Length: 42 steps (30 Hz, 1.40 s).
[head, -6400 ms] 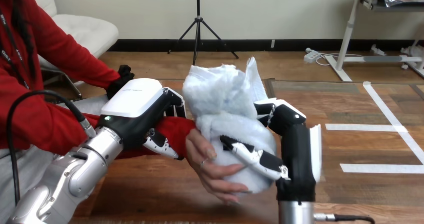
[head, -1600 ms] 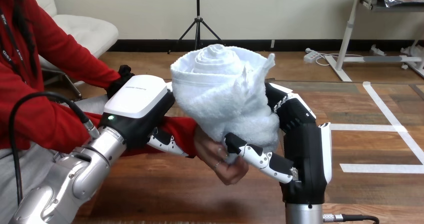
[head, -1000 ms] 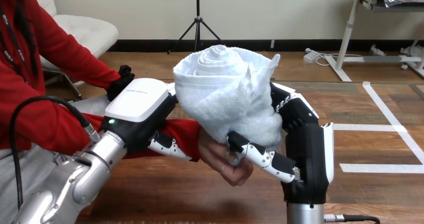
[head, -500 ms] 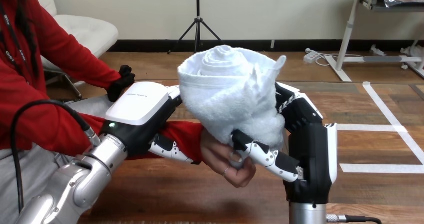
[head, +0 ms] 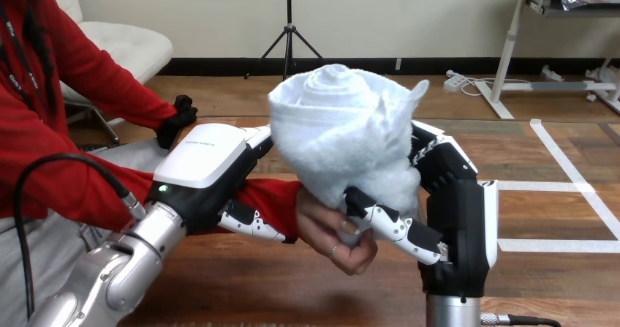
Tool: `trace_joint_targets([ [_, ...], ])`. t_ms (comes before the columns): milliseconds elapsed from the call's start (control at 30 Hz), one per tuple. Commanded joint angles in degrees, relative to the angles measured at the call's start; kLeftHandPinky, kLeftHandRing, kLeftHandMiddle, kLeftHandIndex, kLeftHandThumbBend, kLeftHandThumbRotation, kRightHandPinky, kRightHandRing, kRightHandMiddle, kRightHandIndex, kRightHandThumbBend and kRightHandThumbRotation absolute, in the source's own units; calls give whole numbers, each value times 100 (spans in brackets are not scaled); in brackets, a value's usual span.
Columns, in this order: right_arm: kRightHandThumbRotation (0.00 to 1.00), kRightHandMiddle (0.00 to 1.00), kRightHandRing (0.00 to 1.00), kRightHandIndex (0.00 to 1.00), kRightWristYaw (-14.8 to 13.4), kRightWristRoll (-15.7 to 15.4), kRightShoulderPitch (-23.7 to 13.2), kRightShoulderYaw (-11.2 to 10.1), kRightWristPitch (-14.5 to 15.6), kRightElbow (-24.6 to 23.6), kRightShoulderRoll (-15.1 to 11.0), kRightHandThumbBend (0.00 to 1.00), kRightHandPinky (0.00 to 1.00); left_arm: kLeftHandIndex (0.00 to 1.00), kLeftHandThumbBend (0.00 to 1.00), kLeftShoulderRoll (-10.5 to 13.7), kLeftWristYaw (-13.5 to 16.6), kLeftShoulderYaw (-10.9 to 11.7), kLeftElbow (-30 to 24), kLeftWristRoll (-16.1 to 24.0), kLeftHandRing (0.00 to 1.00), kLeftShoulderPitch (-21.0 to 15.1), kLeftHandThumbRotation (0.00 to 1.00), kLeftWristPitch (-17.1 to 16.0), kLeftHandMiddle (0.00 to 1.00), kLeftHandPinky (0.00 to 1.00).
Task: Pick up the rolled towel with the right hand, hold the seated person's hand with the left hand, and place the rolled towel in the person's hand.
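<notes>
Head view: the right hand (head: 457, 217) clamps a rolled white terry towel (head: 343, 129), held upright at centre.
At the towel's 7 o'clock, the person's hand (head: 329, 232) touches its base; at 9 o'clock the left hand (head: 208, 162) curls round the person's red-sleeved wrist (head: 274, 195).

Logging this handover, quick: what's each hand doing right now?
Left hand: closed around the person's red-sleeved wrist.
Right hand: closed on the white rolled terry towel.

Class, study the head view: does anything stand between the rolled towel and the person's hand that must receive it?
Nothing visible does. The rolled towel, gripped by the right hand, touches the person's hand, whose fingers curl at its lower end. The left hand grips the person's wrist.
</notes>
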Motion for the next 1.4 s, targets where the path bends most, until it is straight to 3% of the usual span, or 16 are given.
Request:
trace_joint_targets([
  [0,2,67,64,70,6,20,-421,-112,-21,-1,349,77,57,97,100,-37,109,213,-369,-175,87,-93,43,-16,90,82],
  [367,21,81,77,85,97,68,-362,-149,206,-64,285,84,69,99,100,-47,210,313,-554,-227,90,137,45,-36,94,85],
  [633,35,89,86,94,191,118,-329,-179,354,-78,223,96,80,100,100,-39,239,361,-649,-214,94,266,49,-63,97,89],
  [1033,49,96,95,99,499,246,-270,-192,595,-123,58,100,91,100,100,7,257,398,-806,-184,99,484,55,-98,100,95],
  [1367,64,99,99,100,527,6,-254,-287,645,-71,-98,100,95,100,100,67,175,410,-911,-172,100,667,64,-137,100,99],
])
